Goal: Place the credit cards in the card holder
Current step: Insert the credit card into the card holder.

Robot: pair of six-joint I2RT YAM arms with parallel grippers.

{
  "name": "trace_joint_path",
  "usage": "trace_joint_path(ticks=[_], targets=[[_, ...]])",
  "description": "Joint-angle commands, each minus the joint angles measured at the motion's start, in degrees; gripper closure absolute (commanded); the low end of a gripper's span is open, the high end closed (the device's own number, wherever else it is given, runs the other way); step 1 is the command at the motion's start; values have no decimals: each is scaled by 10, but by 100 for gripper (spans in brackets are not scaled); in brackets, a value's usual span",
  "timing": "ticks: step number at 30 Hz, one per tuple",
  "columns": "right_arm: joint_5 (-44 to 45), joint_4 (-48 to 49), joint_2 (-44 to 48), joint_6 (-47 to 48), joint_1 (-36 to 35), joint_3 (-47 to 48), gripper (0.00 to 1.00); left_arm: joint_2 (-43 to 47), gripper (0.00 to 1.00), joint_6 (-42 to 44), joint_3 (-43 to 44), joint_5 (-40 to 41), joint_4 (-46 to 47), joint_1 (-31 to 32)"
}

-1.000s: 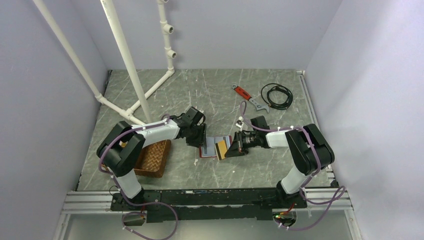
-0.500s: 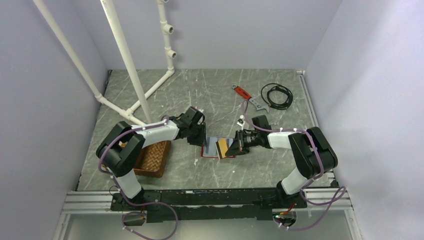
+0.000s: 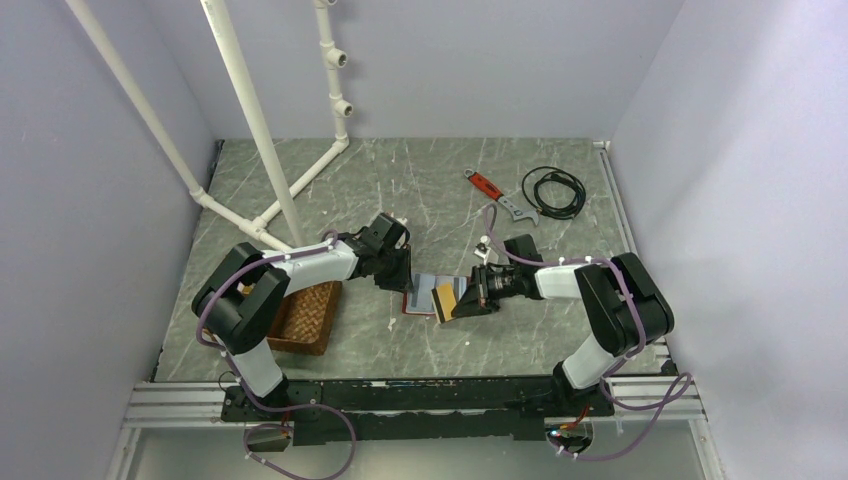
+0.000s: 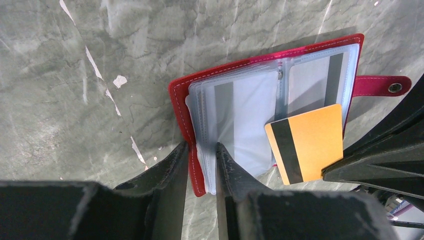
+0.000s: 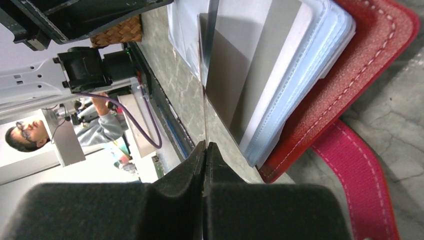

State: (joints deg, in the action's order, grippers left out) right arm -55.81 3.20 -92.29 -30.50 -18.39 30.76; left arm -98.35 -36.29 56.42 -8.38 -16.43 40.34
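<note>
Only wrist view shows left hand [image 4: 202, 152] closing on card holder [image 4: 250, 112]; right hand [image 5: 205, 146] pinching gold card [image 4: 312, 142].

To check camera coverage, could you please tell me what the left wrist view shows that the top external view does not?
Left wrist only: the snap strap and the left tool closing on the card holder's cover edge. Top external only: wrench, coiled cable, wicker tray. Both: the open holder and the gold card in the right tool.
</note>
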Motion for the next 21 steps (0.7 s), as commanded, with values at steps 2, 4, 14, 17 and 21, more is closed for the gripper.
trace_joint_path(ticks=[2,4,14,17,21], targets=[[-12,14,12,-6,2,-19,100,-14,72,9,-28,23,-46,2],[-17,19,18,-8,2,-25,100,-11,72,10,-30,23,-45,1],[-24,24,28,-13,2,-35,100,-11,73,10,-29,23,-48,1],[-23,28,30,-14,2,-35,100,-10,73,10,-28,20,-48,1],[-27,69,7,-37,2,-32,100,-8,73,11,-30,19,-48,0]])
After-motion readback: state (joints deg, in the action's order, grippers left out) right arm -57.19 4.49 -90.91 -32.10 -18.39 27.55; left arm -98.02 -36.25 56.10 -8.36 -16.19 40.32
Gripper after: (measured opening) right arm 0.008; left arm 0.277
